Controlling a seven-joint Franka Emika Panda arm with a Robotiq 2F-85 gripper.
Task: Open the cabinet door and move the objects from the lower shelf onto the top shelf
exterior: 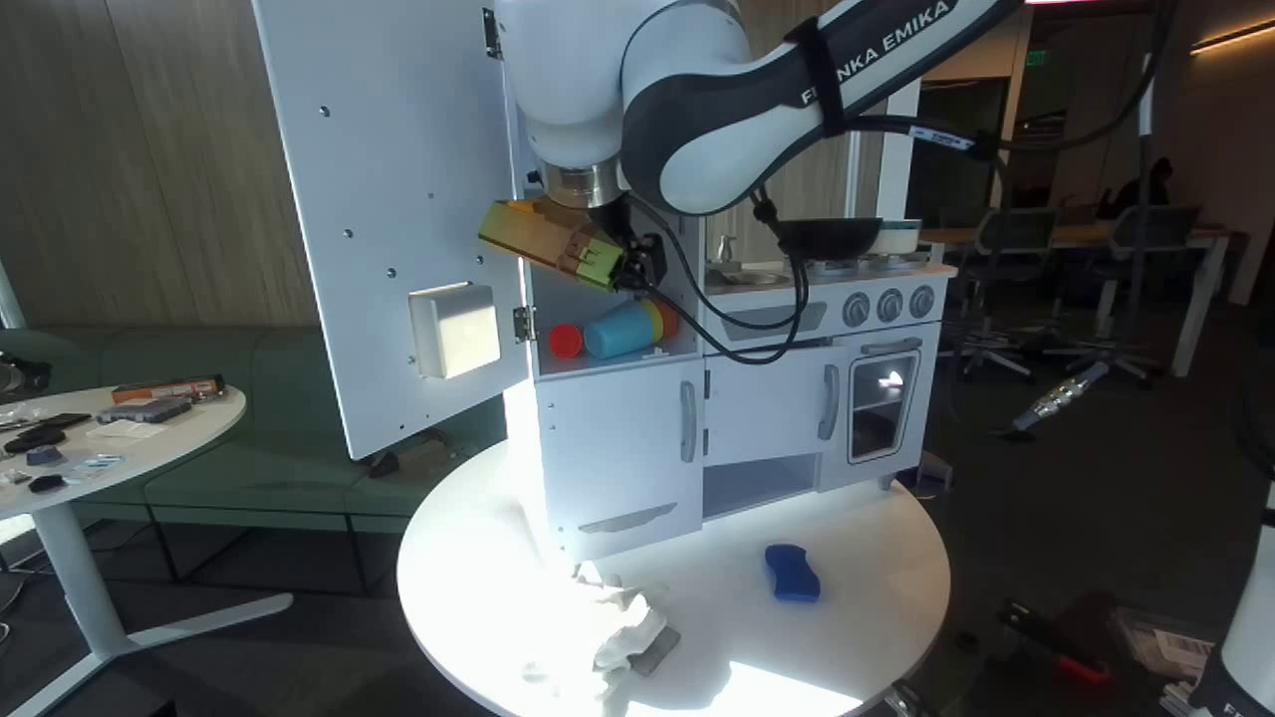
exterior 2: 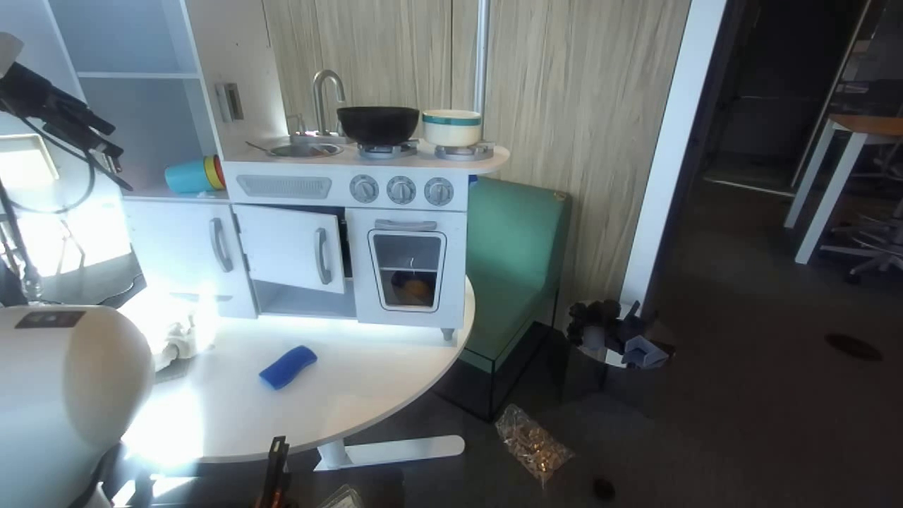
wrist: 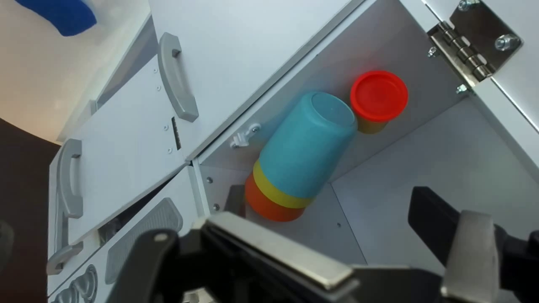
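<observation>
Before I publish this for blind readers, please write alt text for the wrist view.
Blue, yellow and orange stacked cups lie on their side on a cabinet shelf beside a red-lidded tub. The open gripper spans the foreground; a blue object shows at upper left.

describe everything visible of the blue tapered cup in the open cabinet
The light blue, tapered, plastic-looking cup lies on its side on the white lower shelf, its closed base beside a round red-lidded tub; contact is unclear. A yellow band and an orange band, apparently nested cups, show beyond its wider end. The open black hand isn't gripping it.
</observation>
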